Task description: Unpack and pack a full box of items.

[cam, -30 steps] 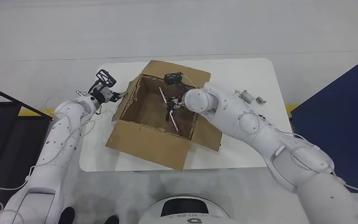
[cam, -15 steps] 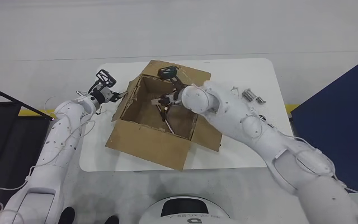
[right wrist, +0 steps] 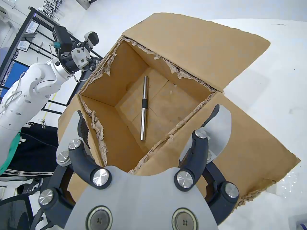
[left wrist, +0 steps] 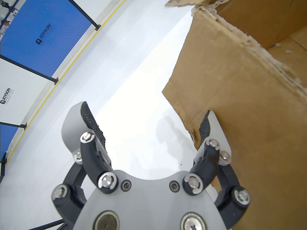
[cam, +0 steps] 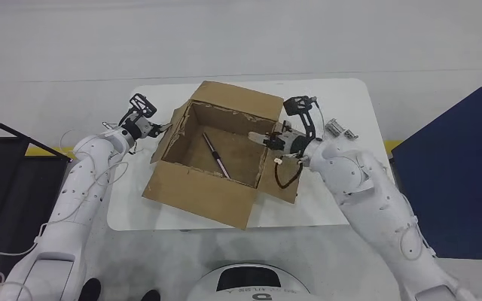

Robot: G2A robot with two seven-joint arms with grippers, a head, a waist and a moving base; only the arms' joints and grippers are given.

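An open cardboard box (cam: 197, 190) with torn rims stands mid-table. On its floor lies a slim metal rod (cam: 215, 154) with a dark band, also seen as the rod (right wrist: 144, 107) in the right wrist view. My right gripper (cam: 260, 138) hangs open over the box's right rim, above the inside, with nothing between its fingers; the right wrist view shows this gripper (right wrist: 148, 120) over the box (right wrist: 206, 48). My left gripper (cam: 160, 128) is open outside the box's left flap. In its own view the left gripper (left wrist: 146, 116) has one fingertip (left wrist: 208, 120) against the box wall (left wrist: 239, 96).
Several small metal parts (cam: 339, 129) lie on the white table (cam: 331, 207) to the right of the box. The box flaps spread outward at the back and right. A dark rack (cam: 15, 162) stands off the table's left side.
My right arm has pulled back out of the box to its right rim. The rod now lies loose on the box floor. The left arm has kept still.
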